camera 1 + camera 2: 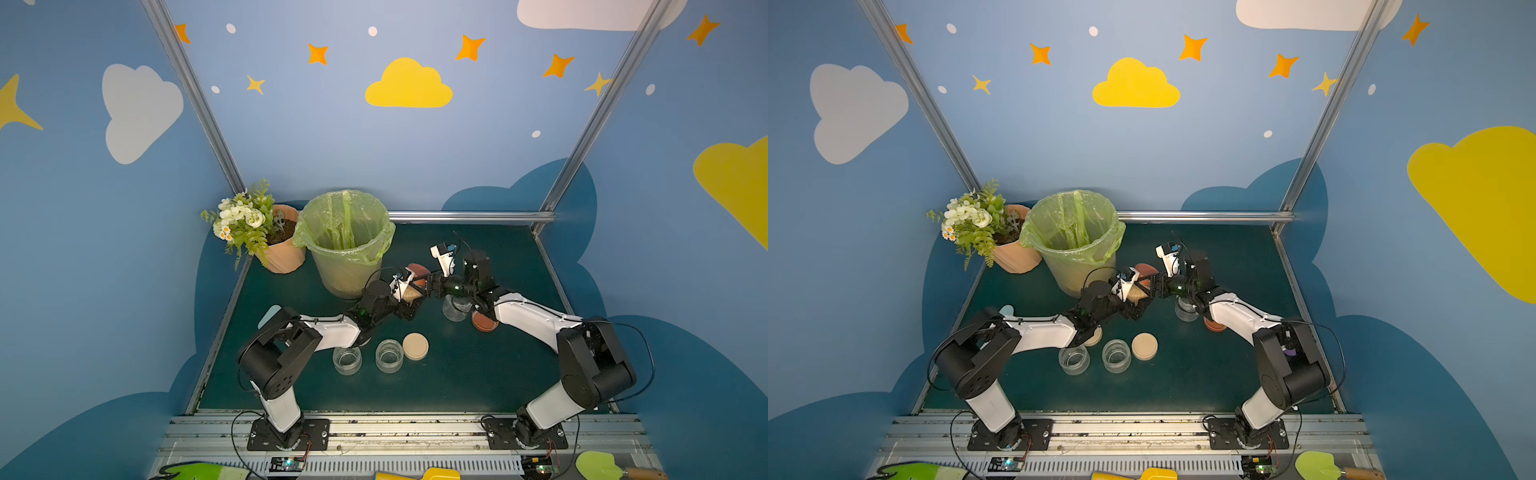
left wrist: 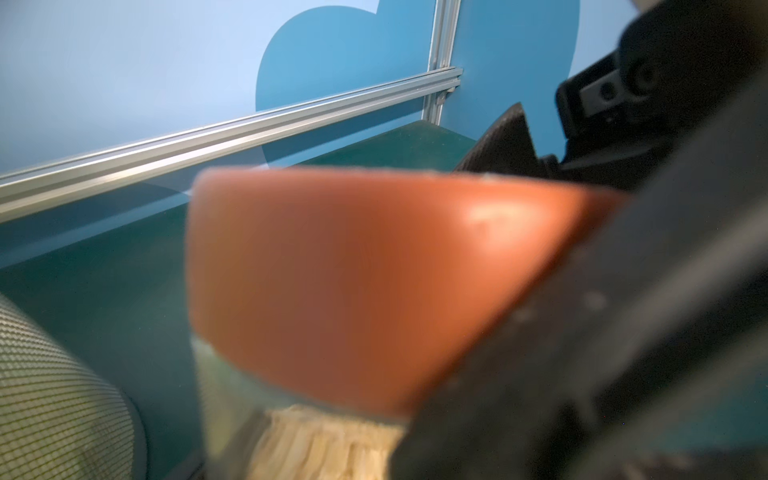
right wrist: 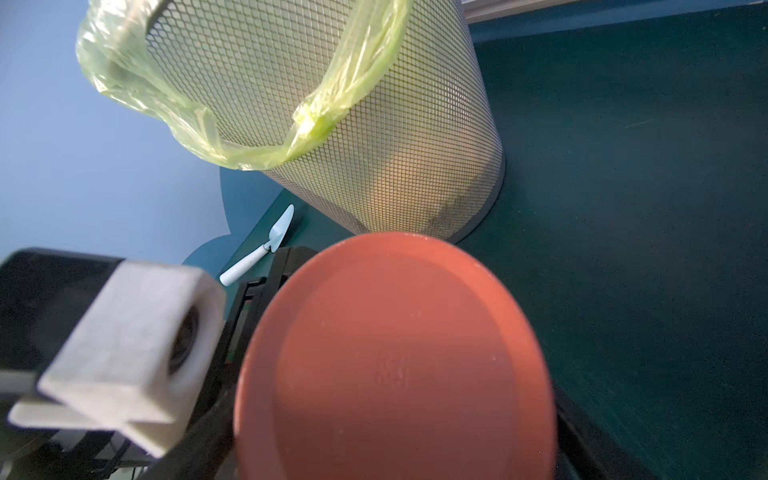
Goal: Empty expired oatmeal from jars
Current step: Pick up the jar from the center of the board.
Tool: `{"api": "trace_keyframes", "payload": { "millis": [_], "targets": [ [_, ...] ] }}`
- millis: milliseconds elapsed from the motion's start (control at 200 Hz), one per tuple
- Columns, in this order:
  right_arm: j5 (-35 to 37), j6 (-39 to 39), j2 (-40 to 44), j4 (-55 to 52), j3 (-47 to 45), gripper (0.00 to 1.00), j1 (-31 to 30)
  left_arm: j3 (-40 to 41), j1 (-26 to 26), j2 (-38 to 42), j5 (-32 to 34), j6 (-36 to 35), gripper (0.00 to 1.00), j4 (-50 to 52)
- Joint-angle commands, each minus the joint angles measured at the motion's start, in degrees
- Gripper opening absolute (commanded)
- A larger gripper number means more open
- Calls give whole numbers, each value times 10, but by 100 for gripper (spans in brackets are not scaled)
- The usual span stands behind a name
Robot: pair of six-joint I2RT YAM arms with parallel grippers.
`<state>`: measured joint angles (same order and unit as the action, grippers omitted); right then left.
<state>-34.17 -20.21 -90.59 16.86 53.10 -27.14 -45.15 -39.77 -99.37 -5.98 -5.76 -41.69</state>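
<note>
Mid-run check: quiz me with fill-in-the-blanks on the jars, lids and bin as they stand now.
The lid on the oatmeal jar is ___ in colour.
The bin is lined with a ___ bag.
On the table, ___ empty jars stand without lids.
Missing words: rust-orange; green; three.

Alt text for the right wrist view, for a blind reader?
A blurred rust-orange lid fills the foreground, close to the camera. Behind it a mesh bin lined with a green bag stands on the dark green table; a small pale trowel lies by the wall.
</note>
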Motion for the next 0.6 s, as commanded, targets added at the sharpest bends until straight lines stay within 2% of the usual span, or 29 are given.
{"api": "trace_keyframes", "payload": {
  "millis": [0, 120, 315, 396, 521, 591],
  "targets": [
    [-19, -13, 35, 52, 2, 38, 1, 5, 0, 11, -3, -6, 89, -16],
    [-20, -15, 38, 52, 0, 38, 0, 7, 0, 14, -7, -6, 80, -26],
    [-19, -16, 46, 50, -4, 39, -2, 15, 0, 35, -13, -12, 54, -41],
    [-21, -17, 49, 50, -5, 42, -2, 17, 1, 44, -20, -16, 42, -44],
    [-21, -25, 59, 54, -6, 58, -3, 21, 0, 60, -27, -27, 29, -51],
    [-21, -33, 64, 51, -5, 74, -3, 22, 0, 71, -34, -36, 22, -47]
  ]
}}
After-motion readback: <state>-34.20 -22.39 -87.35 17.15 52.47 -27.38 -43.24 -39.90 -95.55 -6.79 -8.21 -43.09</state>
